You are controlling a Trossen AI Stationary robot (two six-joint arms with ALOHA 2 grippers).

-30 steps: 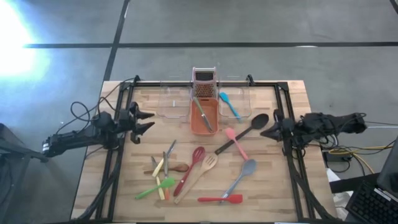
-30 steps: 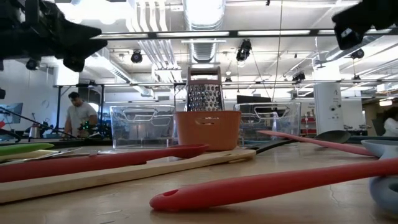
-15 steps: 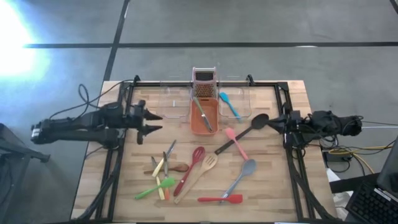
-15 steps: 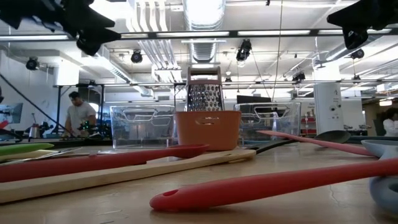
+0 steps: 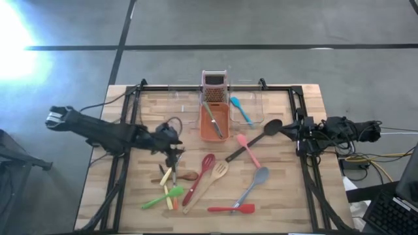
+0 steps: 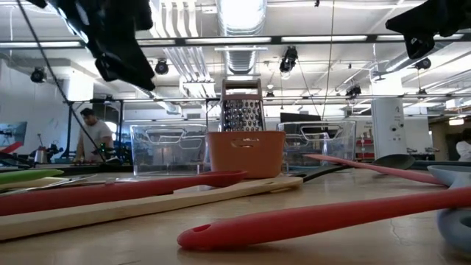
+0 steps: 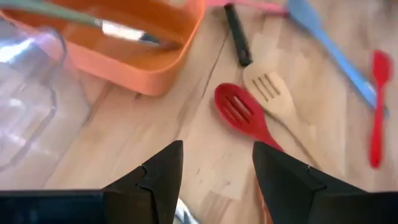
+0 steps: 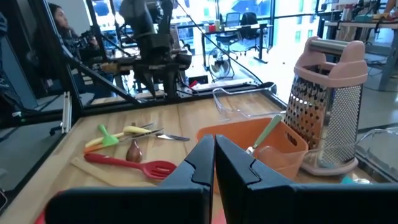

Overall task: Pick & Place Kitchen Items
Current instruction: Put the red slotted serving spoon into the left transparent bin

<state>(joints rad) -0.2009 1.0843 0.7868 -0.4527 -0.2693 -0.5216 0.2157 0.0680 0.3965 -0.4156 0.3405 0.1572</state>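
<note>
Seen from overhead: left gripper [image 5: 171, 151] reached out over the butcher-block wooden table [image 5: 287, 196], fingers spread and holding nothing, poised just above the loose cluster of slim long-handled utensils [image 5: 171, 177] lying at 7 o'clock from the table's middle. Lay beside that cluster a red slotted spoon [image 5: 200, 177], a pale wooden slotted spatula [image 5: 210, 181], a blue-grey spoon [image 5: 253, 183], a small red spatula [image 5: 233, 209], a pink spatula [image 5: 248, 149] and a black ladle [image 5: 257, 138]. Stood at 12 o'clock an orange rectangular tub [image 5: 213, 123] with a green-handled utensil [image 5: 213, 119] inside, flanked by clear plastic tubs [image 5: 181, 108], one holding a light blue spatula [image 5: 240, 109]. Parked at 3 o'clock, right gripper [image 5: 290, 130], fingers pressed together, empty.

From table height: loomed the left gripper [image 6: 121, 59] at 11 o'clock, left of the pink-framed metal box grater [image 6: 241, 107].

From the left wrist: beyond spread dark fingers [image 7: 158, 180], the red slotted spoon [image 7: 239, 113] and wooden spatula [image 7: 273, 98], touching neither.

From the right wrist: closed fingers [image 8: 200, 163] pointed toward the orange tub [image 8: 249, 143] and grater [image 8: 326, 102].
</note>
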